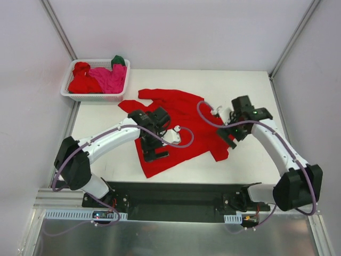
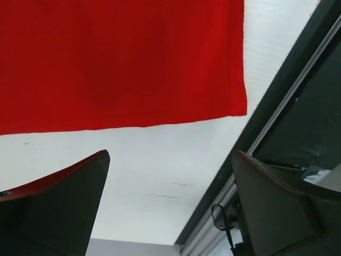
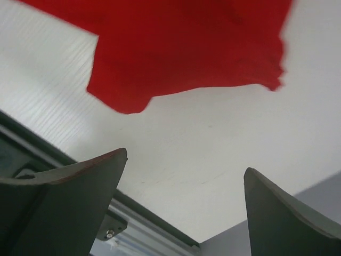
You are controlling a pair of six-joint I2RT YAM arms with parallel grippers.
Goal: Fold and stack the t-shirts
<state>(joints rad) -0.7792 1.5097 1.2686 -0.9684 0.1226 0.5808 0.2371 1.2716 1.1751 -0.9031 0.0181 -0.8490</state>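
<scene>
A bright red t-shirt [image 1: 184,112] lies spread open on the white table, its hem toward the near edge. My left gripper [image 1: 154,149] hovers open over the shirt's lower left part. In the left wrist view the red t-shirt [image 2: 122,64] fills the top, and bare table shows between the wide-apart fingers of the left gripper [image 2: 170,154]. My right gripper [image 1: 226,138] is open at the shirt's right sleeve. In the right wrist view the sleeve edge of the red t-shirt [image 3: 186,48] lies beyond the empty right gripper [image 3: 185,161].
A white lattice basket [image 1: 69,80] at the back left holds a crumpled red shirt [image 1: 82,81], a magenta one [image 1: 110,79] and a dark green one [image 1: 118,60]. The black base rail [image 1: 176,194] runs along the near edge. Enclosure walls stand on both sides.
</scene>
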